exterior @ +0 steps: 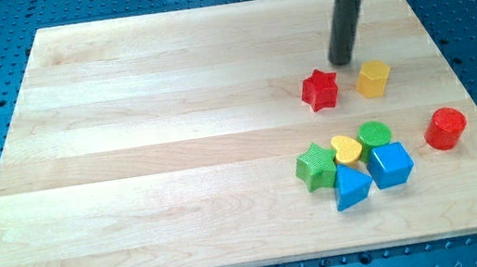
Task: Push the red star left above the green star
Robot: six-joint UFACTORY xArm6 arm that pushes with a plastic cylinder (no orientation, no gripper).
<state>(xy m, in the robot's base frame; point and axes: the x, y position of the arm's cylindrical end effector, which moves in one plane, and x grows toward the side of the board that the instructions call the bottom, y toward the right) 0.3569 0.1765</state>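
Note:
The red star [319, 89] lies on the wooden board [174, 142] at the view's right of middle. The green star [316, 166] lies below it, at the left end of a tight cluster of blocks. My tip [341, 63] stands just above and to the right of the red star, between it and the yellow hexagon [373, 79], a small gap from both.
The cluster next to the green star holds a yellow heart [346, 148], a green cylinder [373, 135], a blue cube [391, 165] and a blue triangle [352, 187]. A red cylinder [445, 128] stands alone at the right.

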